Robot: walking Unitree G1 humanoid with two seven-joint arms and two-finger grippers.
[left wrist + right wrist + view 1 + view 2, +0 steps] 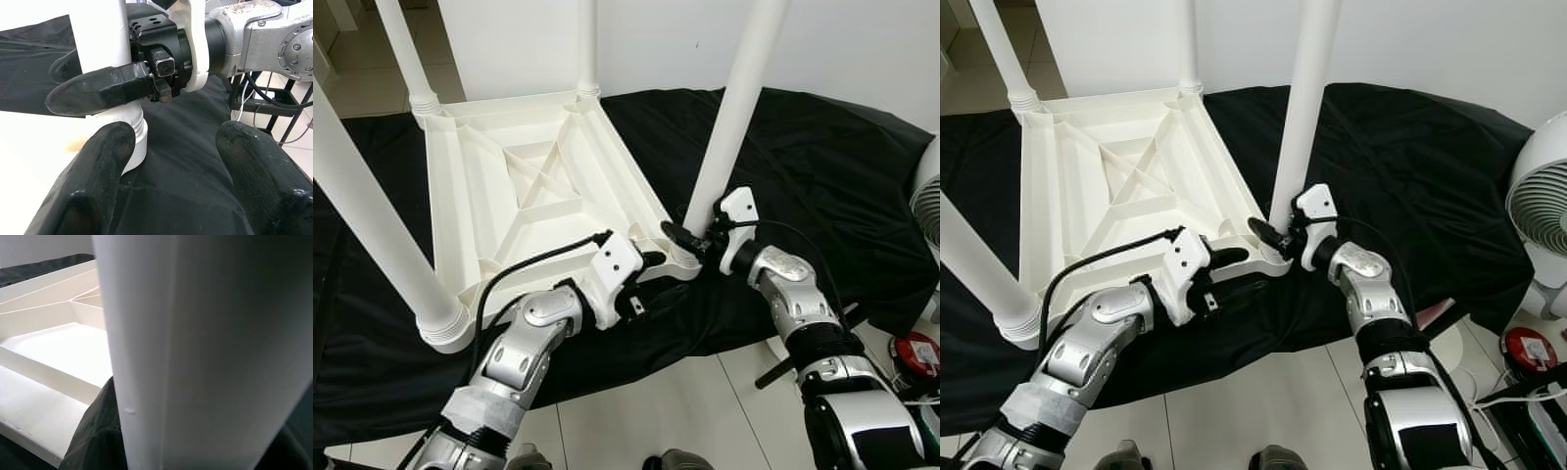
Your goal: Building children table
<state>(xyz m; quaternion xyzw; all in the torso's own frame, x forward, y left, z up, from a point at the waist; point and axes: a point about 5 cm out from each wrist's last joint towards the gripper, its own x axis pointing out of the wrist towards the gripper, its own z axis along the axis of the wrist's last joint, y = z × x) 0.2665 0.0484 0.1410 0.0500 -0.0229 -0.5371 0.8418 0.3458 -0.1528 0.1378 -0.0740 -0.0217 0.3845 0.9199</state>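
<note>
The white tabletop [538, 186] is lying upside down on a black cloth [822, 196], its ribbed underside facing up. Three legs are already standing in their corner sockets: two at the far corners and one at the near left corner [372, 235]. The step in hand is seating the fourth leg [734, 108] in the near right corner of the tabletop.

The right gripper [690, 238] is clamping the fourth leg low down, just above its threaded collar, with one black finger wrapping around the front of the post as the left wrist view is showing. The left gripper [651, 279] is hovering just beside that same corner, its fingers spread apart and holding nothing, one finger lying close to the base of the leg.

The leg is looking slightly tilted relative to the tabletop, so it is probably not fully home. The next move is likely calling for the right gripper to straighten and twist the leg into its socket while the left gripper is bracing the tabletop's corner against sliding on the cloth.

A white fan [1540, 201] is standing off the right edge of the cloth.
</note>
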